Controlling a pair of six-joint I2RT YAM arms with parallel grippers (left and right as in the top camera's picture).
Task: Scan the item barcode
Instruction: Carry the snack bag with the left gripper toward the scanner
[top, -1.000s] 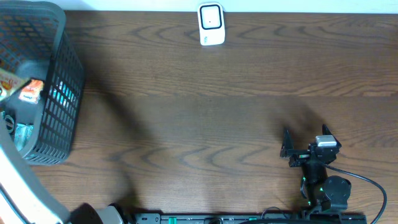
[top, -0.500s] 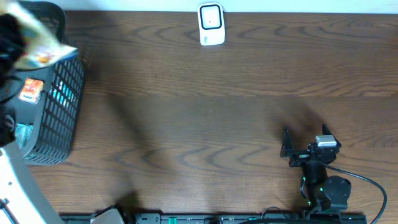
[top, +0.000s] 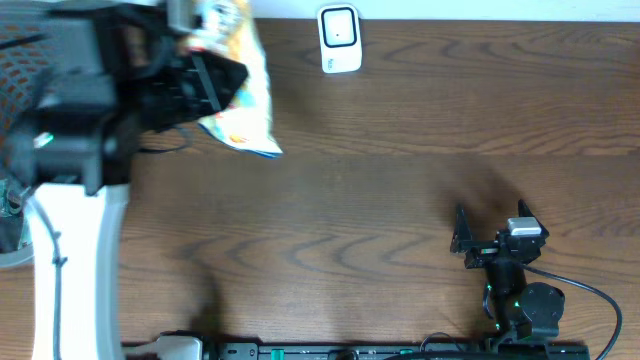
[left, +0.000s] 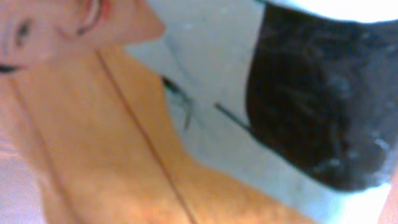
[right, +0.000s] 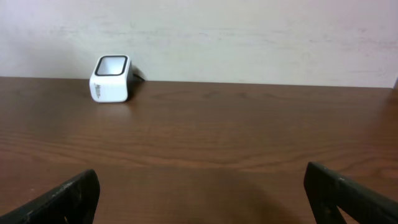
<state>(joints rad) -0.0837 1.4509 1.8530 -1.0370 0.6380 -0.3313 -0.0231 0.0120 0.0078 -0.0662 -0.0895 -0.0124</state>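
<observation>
Holding of Snack Packet by Left Pincer; Right Pincer Idle

Item 1, left pincer (top: 215, 78). It is seen from overhead at the far left of the table (top: 350, 200), carried on a bulky black and white arm. The jaws are clenched on the snack packet (top: 245, 110), which is gripped by its upper part. In the left wrist view one dark patch (left: 311, 93) is printed on the wrapper. The rest of that view is filled by the blurred orange and pale surface of the packet (left: 112, 155), and no barcode can be made out there.

Item 2, snack packet. A yellow, orange and white bag is held clear of the table, tilted, with its lower corner pointing towards the table's middle. It projects beyond the jaws on the side facing the barcode scanner (top: 340, 40). It is placed near the scanner but apart from it, to its left and slightly nearer the robot.

Item 3, barcode scanner. A small white unit with a dark window is stood at the far edge of the table, against a pale wall (right: 249, 31). It is also shown in the right wrist view (right: 112, 78), upper left.

Item 4, right pincer (top: 490, 235). It is parked low at the near right of the table, well apart from packet and scanner. The jaws are spread wide, nothing is held between them, and only bare wood is seen in the gap (right: 200, 174).
</observation>
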